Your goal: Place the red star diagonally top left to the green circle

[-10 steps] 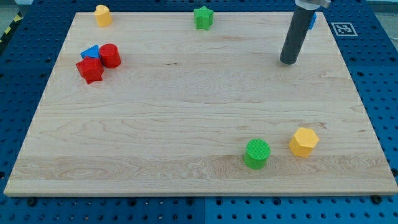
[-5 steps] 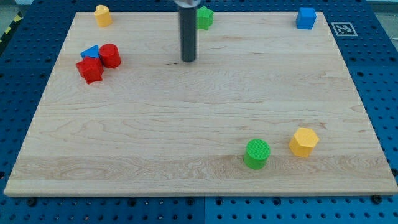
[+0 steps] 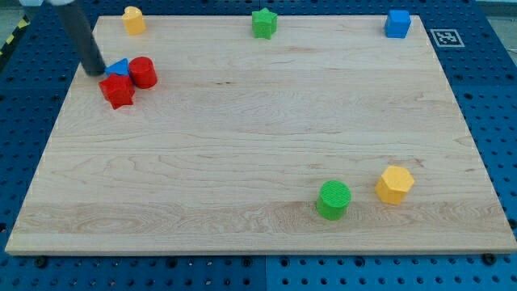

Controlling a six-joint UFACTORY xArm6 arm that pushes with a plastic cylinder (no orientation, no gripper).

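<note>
The red star [image 3: 118, 91] lies near the board's upper left, touching a blue triangle [image 3: 119, 68] above it and a red cylinder [image 3: 143, 73] to its upper right. The green circle [image 3: 334, 200] sits at the lower right of the board. My tip [image 3: 94, 71] rests on the board just left of the blue triangle and just above-left of the red star, very close to both.
A yellow hexagon [image 3: 394, 184] lies right of the green circle. A green star [image 3: 263, 23] sits at the top middle, a blue cube [image 3: 397, 23] at the top right, a yellow block [image 3: 133, 19] at the top left. The wooden board [image 3: 242, 145] rests on a blue pegboard.
My tip has swept from the board's upper right across the top to the upper left, ending beside the blue triangle. No block has moved.
</note>
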